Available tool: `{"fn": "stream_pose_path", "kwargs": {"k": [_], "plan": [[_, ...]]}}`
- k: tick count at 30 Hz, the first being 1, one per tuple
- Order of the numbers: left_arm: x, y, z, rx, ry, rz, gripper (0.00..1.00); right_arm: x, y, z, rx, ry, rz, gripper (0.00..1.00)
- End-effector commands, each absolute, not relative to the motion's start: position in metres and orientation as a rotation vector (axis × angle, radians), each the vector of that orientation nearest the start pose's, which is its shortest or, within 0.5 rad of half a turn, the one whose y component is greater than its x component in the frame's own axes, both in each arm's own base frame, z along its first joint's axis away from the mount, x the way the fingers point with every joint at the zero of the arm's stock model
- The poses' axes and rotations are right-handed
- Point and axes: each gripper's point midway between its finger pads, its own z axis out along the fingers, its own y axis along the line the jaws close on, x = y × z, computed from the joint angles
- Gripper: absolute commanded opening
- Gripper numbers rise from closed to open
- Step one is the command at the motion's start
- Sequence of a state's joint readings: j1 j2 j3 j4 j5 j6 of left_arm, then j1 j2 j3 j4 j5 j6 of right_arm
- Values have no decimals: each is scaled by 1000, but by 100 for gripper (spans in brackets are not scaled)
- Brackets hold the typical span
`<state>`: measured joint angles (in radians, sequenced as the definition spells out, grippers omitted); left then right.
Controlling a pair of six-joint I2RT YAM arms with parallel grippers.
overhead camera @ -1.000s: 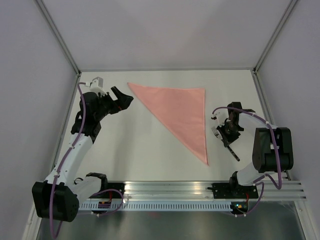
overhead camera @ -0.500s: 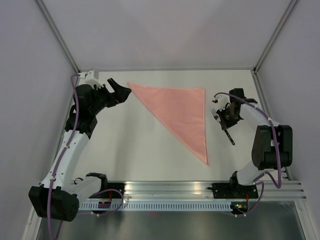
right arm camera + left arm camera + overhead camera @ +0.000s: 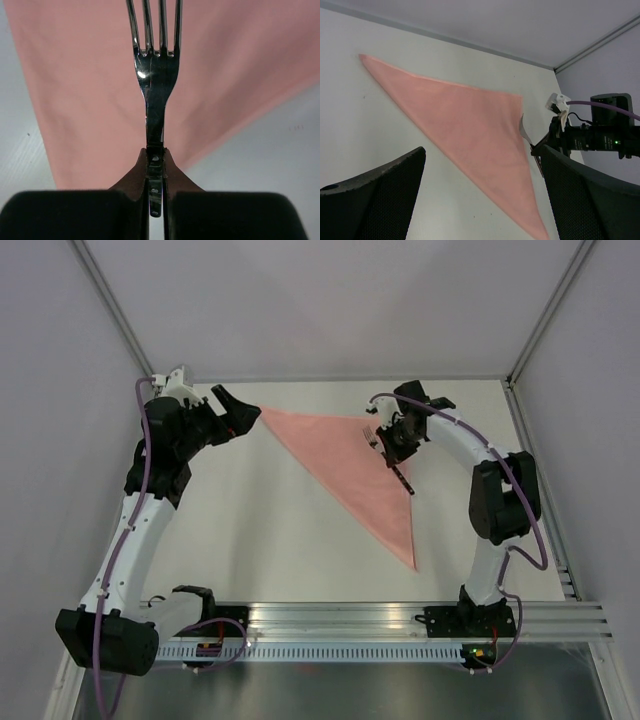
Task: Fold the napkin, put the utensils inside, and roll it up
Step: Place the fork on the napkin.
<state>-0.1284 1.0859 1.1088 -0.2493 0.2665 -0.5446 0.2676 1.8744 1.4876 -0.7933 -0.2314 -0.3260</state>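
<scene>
The right hand (image 3: 392, 445), clamped tight on the fork (image 3: 156, 85), has swung in from the right and now holds it over the far right corner of the folded napkin (image 3: 345, 465). The left hand (image 3: 245, 415), wide open and empty, hangs high in the air left of the napkin. Placing the fork looks next.

Robot lab test cell: bare white table (image 3: 250, 530), plain grey walls (image 3: 330, 300), aluminium rail (image 3: 350, 618) with two cabled arms (image 3: 135, 530) bolted on.
</scene>
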Motion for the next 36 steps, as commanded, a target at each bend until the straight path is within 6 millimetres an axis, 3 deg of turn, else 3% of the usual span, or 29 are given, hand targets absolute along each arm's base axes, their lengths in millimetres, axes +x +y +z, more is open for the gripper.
{"fn": "stream_pose_path", "kwargs": {"k": [1, 3, 5, 6, 7, 12, 20, 27, 36], "plan": [[355, -112, 336, -213, 1836, -725, 100, 389, 183, 88, -847, 2626, 393, 0], [359, -111, 333, -224, 1847, -718, 100, 393, 212, 94, -892, 2599, 425, 1], [359, -111, 330, -233, 1860, -716, 100, 390, 229, 80, -906, 2649, 461, 0], [359, -111, 330, -236, 1862, -714, 100, 393, 243, 87, -922, 2622, 490, 0], [359, -110, 330, -240, 1865, -712, 100, 391, 248, 79, -919, 2650, 501, 0], [357, -107, 329, -253, 1875, -690, 100, 395, 276, 79, -938, 2633, 547, 0], [356, -104, 328, -256, 1885, -673, 100, 394, 303, 72, -893, 2671, 652, 0], [354, -103, 325, -256, 1897, -663, 100, 391, 320, 59, -929, 2664, 596, 0], [352, -102, 322, -257, 1903, -652, 100, 397, 324, 39, -912, 2680, 543, 0]]}}
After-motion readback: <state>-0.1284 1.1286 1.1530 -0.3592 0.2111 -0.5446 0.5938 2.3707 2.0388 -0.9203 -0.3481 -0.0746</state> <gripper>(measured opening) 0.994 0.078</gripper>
